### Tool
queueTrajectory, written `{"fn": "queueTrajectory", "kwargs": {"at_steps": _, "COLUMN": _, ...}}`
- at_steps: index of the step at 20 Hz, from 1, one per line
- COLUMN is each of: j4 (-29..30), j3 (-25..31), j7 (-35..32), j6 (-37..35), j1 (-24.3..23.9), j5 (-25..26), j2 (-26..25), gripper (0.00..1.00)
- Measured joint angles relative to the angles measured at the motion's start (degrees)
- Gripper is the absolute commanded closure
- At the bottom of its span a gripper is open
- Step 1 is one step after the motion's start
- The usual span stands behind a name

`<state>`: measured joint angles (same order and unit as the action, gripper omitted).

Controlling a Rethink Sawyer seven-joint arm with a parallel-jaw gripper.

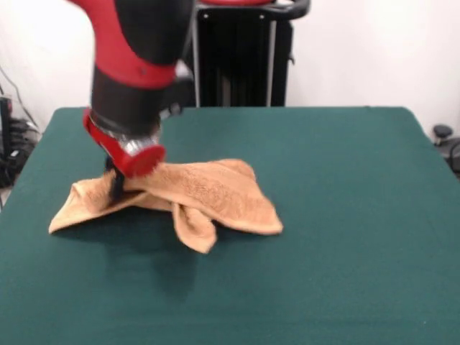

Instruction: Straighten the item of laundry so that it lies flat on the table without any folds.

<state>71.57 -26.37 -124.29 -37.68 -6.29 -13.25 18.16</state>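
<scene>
Orange-tan terry cloth shows bunched at the gripper against the dark green table (345,215), left of centre, toward eight o'clock from the middle of the tabletop. The towel (208,194) is far from flat: one wing runs out to a point at nine o'clock, a broader fold spreads toward three o'clock, and a small flap hangs down at six o'clock, with layers lapping over one another where they meet. The cloth rises slightly at the middle of the heap, under the arm.

The red and black arm comes down from twelve o'clock, and its gripper (115,183) reaches the towel near the heap's left-centre, where a dark finger shows against the cloth. The red collar of the wrist hides most of the fingers, so I cannot tell whether they are clamped on the fabric or merely resting against it.

As for progress, I judge the work to be at an early or middle stage. No part of the towel lies as a single smooth layer, the overlapping folds still need drawing apart, and the corners need pulling outward. Plenty of bare felt surrounds the towel on every side for spreading it.
</scene>
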Motion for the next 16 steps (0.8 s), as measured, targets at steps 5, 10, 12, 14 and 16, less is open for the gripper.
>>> {"fn": "queueTrajectory", "kwargs": {"at_steps": 5, "j4": 0.12, "j3": -0.01, "j7": 0.00, "j6": -4.92, "j1": -1.50, "j5": 0.13, "j2": 5.55, "gripper": 1.00}}
{"fn": "queueTrajectory", "kwargs": {"at_steps": 10, "j4": 0.13, "j3": 0.12, "j7": 0.00, "j6": -5.91, "j1": -3.30, "j5": 0.57, "j2": 9.64, "gripper": 1.00}}
{"fn": "queueTrajectory", "kwargs": {"at_steps": 12, "j4": 0.15, "j3": 0.22, "j7": 0.00, "j6": -5.91, "j1": -4.05, "j5": 0.70, "j2": 10.79, "gripper": 1.00}}
{"fn": "queueTrajectory", "kwargs": {"at_steps": 14, "j4": 0.20, "j3": 0.41, "j7": 0.00, "j6": -5.91, "j1": -4.72, "j5": 1.01, "j2": 12.01, "gripper": 1.00}}
{"fn": "queueTrajectory", "kwargs": {"at_steps": 16, "j4": 0.22, "j3": 0.56, "j7": 0.00, "j6": -5.91, "j1": -4.98, "j5": 1.22, "j2": 12.50, "gripper": 1.00}}
